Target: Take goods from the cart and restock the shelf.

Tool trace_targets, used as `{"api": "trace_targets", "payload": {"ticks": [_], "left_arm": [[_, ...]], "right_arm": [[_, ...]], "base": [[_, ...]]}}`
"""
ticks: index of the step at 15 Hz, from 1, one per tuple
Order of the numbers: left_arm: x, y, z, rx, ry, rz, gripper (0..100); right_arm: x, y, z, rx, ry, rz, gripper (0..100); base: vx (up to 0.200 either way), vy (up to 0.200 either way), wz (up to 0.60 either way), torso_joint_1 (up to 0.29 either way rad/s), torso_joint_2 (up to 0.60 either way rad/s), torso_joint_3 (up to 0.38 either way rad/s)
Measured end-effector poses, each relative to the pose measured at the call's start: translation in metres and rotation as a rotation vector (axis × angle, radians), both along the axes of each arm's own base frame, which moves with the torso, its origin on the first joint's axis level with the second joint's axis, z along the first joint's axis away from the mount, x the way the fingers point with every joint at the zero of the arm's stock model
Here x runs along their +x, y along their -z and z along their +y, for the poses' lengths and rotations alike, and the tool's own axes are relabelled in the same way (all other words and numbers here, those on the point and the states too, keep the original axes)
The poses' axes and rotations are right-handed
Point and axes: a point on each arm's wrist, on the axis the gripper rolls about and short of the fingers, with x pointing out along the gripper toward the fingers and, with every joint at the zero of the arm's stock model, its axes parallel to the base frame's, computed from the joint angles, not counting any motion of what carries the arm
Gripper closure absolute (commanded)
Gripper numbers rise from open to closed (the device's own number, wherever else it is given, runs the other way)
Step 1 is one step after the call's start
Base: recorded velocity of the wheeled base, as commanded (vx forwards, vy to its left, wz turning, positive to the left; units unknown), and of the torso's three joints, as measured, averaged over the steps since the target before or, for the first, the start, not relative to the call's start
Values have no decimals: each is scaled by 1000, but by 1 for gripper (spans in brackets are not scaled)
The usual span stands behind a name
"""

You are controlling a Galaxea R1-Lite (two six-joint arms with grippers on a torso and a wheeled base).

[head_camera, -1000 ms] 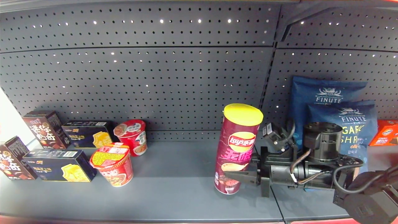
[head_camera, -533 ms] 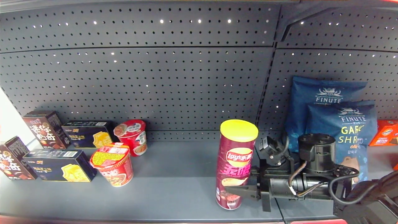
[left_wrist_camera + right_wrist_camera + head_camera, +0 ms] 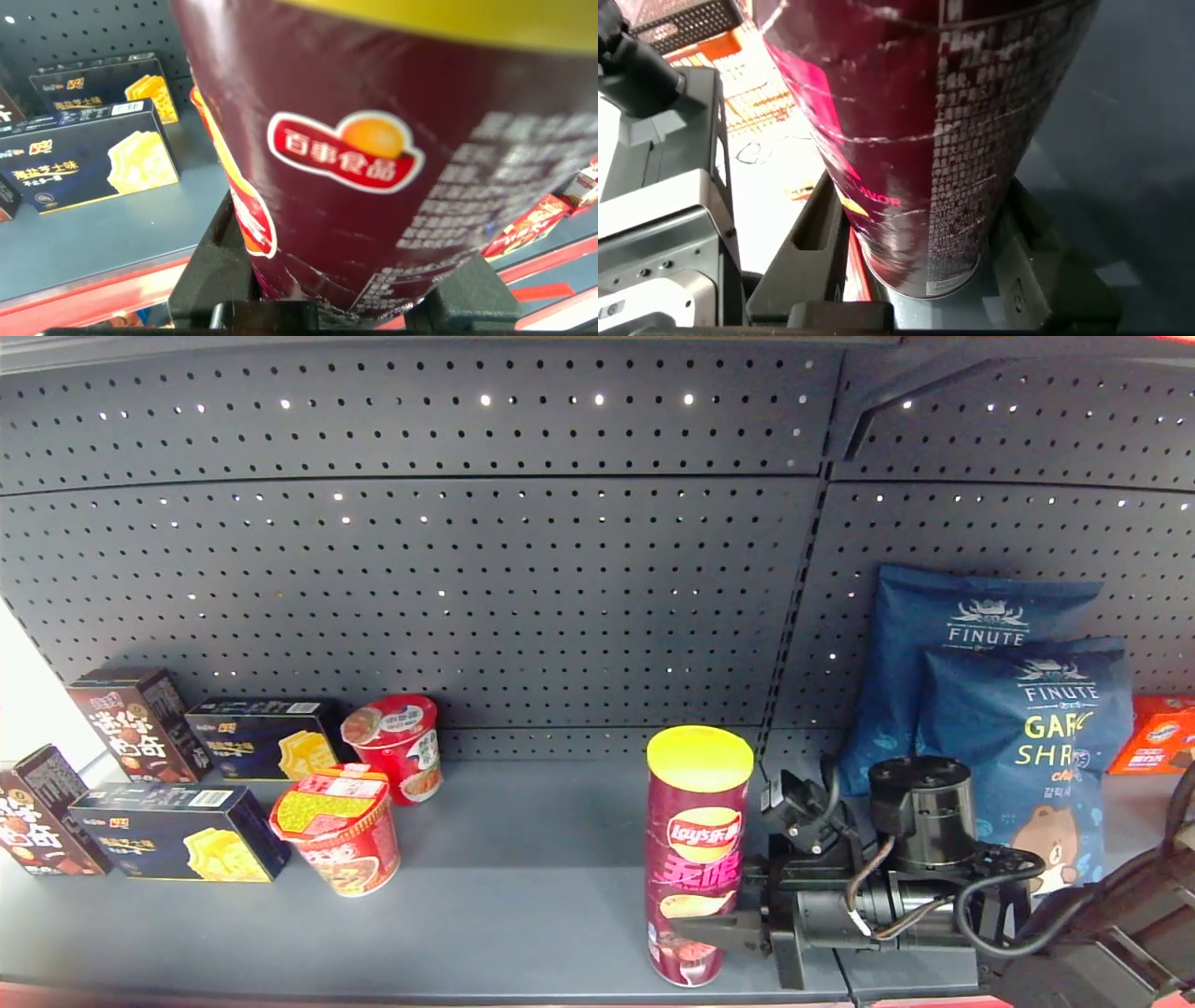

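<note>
- you are handling two glossy maroon tubes with flat yellow lids, one in each gripper.
- your right gripper (image 3: 700, 922) is clamping the chip can (image 3: 695, 840) low on its body. the can is standing upright near the front edge of the grey metal shelf (image 3: 523, 896), and you cannot tell whether its base is touching.
- your left gripper (image 3: 327, 289) is closing tightly around the second chip can (image 3: 374, 159), in front of the shelf.
- two round red noodle cups (image 3: 338, 828) (image 3: 397, 747), two dark blue boxes (image 3: 177, 831) (image 3: 261, 737) and two brown boxes (image 3: 140, 723) (image 3: 42, 812) are sitting at the left.
- two crinkly blue bags (image 3: 962, 616) (image 3: 1036, 728) are leaning on the perforated pegboard (image 3: 467, 569), with one orange box (image 3: 1162, 737) beside them.
</note>
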Motion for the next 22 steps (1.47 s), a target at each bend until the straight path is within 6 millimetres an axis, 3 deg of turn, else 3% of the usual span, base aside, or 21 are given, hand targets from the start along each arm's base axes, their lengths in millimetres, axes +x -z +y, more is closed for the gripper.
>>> {"api": "trace_targets", "payload": {"ticks": [8,9,16,19,22], "left_arm": [[0,1,0,0,1,2,100],[0,1,0,0,2,4,100],[0,0,0,0,0,1,100],[-1,-3,0,-1,3,-11,100],[-4,-21,0,10,12,-62,100]], "right_arm": [[12,4,8,10,2,-13,100],[13,5,8,8,2,-14,0],[1,4,1,-5,28,-13,0],[-24,-5,-16,-7,32,-10,0],[-52,-23,-36,21,38,-45,0]], "base": [[0,0,0,0,0,0],[0,0,0,0,0,0],[0,0,0,0,0,0],[0,0,0,0,0,0],[0,0,0,0,0,0]]}}
